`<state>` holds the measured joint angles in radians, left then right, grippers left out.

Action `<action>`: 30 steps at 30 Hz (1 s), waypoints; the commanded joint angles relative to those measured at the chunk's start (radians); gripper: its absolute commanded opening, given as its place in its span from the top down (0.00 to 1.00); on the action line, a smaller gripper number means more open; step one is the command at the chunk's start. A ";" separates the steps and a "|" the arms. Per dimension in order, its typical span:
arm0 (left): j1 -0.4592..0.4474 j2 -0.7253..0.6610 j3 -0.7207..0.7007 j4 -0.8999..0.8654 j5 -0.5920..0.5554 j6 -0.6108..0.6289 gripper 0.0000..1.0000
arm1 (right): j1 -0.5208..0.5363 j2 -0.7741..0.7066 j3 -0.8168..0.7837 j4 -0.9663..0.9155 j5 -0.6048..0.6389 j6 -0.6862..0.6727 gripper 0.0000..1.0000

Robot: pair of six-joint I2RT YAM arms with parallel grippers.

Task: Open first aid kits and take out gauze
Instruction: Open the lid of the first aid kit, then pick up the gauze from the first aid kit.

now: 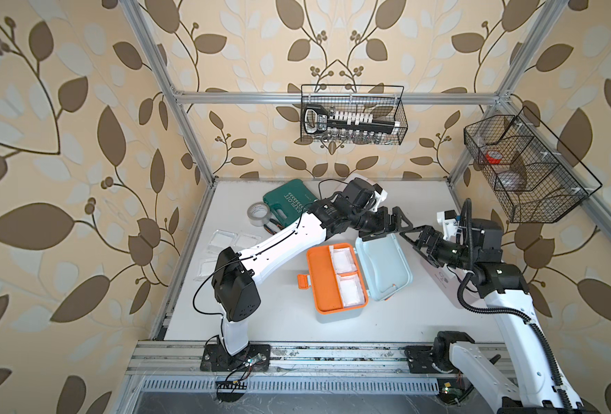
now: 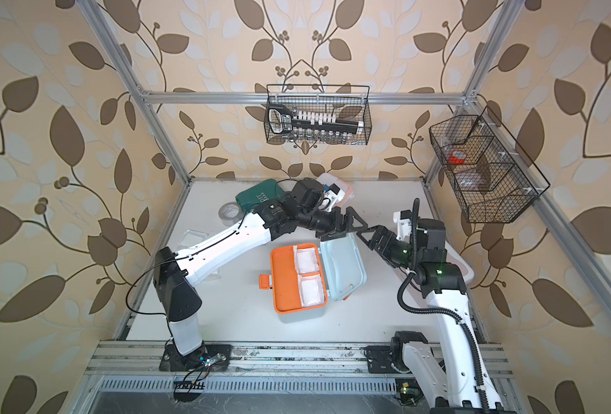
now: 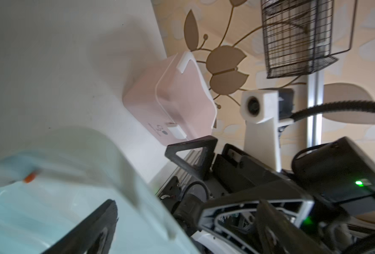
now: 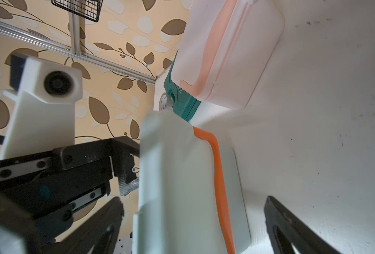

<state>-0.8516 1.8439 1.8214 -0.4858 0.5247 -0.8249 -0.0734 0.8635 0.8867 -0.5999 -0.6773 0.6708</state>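
Tabletop [image 1: 289, 322] holds the open blue kit [image 1: 320, 279], lid [image 1: 386, 267] beside spread left claw [image 1: 386, 231] and spread right claw [image 1: 410, 240].

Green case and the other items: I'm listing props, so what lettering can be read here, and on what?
"EXPLOIT" in white on the green case, by a row of chevrons; the smaller line beside it is unreadable.
Dark print on the pink kit: too blurred to read.
Print inside the tape roll: too small to read.
Label on the black tool: too small to read.
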 commanded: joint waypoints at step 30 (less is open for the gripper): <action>-0.042 -0.221 -0.178 -0.591 -0.596 0.195 0.29 | 0.468 0.146 0.055 -0.098 0.377 -0.149 0.16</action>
<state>-0.8776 1.6131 1.5974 -0.9997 -0.0097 -0.6476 0.3656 1.0008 0.9028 -0.6651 -0.4305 0.5453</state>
